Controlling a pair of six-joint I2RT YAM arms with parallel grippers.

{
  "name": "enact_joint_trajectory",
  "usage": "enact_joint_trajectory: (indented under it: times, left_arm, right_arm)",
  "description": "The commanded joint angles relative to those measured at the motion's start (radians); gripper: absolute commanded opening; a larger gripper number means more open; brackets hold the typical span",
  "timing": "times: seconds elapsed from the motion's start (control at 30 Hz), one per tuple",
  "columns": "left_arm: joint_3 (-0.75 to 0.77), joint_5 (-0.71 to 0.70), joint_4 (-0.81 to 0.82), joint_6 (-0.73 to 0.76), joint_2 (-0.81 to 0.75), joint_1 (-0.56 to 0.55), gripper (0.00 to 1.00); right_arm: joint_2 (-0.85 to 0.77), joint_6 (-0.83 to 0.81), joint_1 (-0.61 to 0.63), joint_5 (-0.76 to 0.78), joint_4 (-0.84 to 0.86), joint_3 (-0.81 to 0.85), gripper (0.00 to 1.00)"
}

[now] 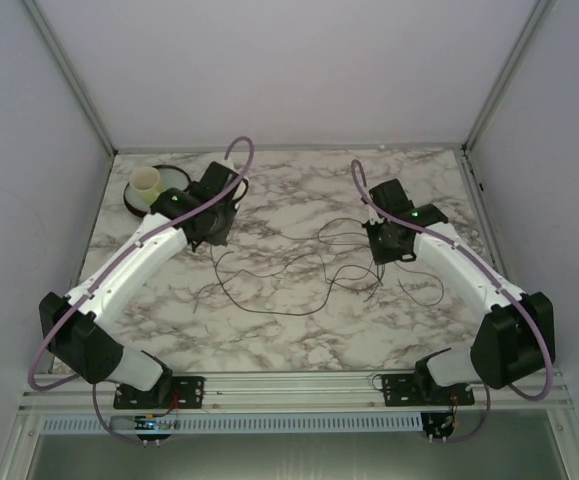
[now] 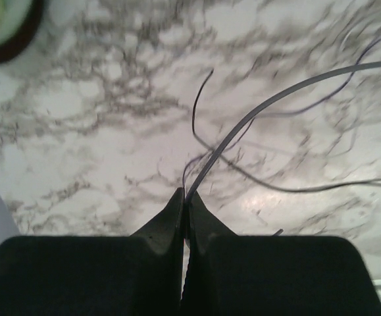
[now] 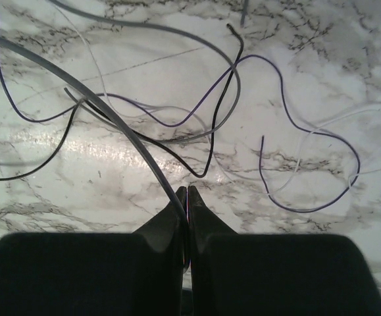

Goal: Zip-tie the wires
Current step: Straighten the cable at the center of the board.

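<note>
Both left arm (image 1: 139, 250) and right arm (image 1: 464, 262) angle inward over wires (image 3: 211, 145), jaws clamping a grey strip (image 2: 276, 97).

Your top camera looks down on whole marble table (image 1: 269, 340), near edge at bottom. Your 2 wrist cameras sit close, angled down at it. All 3 share wires (image 1: 321, 270).

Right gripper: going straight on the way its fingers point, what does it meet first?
Probably the bend of a black wire just ahead of the right gripper, which is shut on a grey strip; then the marble table. Depth unclear.
</note>
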Motion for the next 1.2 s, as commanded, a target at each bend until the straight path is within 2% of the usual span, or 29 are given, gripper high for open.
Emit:
enact_joint_trajectory:
  times: [0.0, 0.27, 0.67, 0.87, 1.1, 1.17]
  left_arm:
    - [-0.102, -0.046, -0.049, -0.003, 0.005, 0.001, 0.0]
    - [-0.287, 0.02, 0.082, -0.032, -0.003, 0.001, 0.0]
    - [-0.383, 0.047, 0.238, -0.011, 0.067, 0.001, 0.0]
    - [-0.442, 0.053, 0.307, 0.003, 0.107, 0.002, 0.0]
    - [-0.477, 0.046, 0.335, 0.012, 0.116, 0.001, 0.0]
    - [-0.479, 0.044, 0.337, 0.011, 0.113, 0.001, 0.05]
  right_arm:
    - [0.022, 0.046, 0.041, 0.064, -0.046, 0.027, 0.0]
    - [0.065, 0.085, 0.05, 0.1, -0.059, 0.006, 0.0]
    - [0.171, 0.079, 0.054, 0.109, -0.042, -0.001, 0.0]
    - [0.174, 0.074, 0.056, 0.075, -0.033, -0.018, 0.2]
    - [0.156, 0.076, 0.056, 0.081, -0.064, 0.019, 0.36]
    - [0.14, 0.07, 0.055, 0.086, -0.071, 0.053, 0.41]
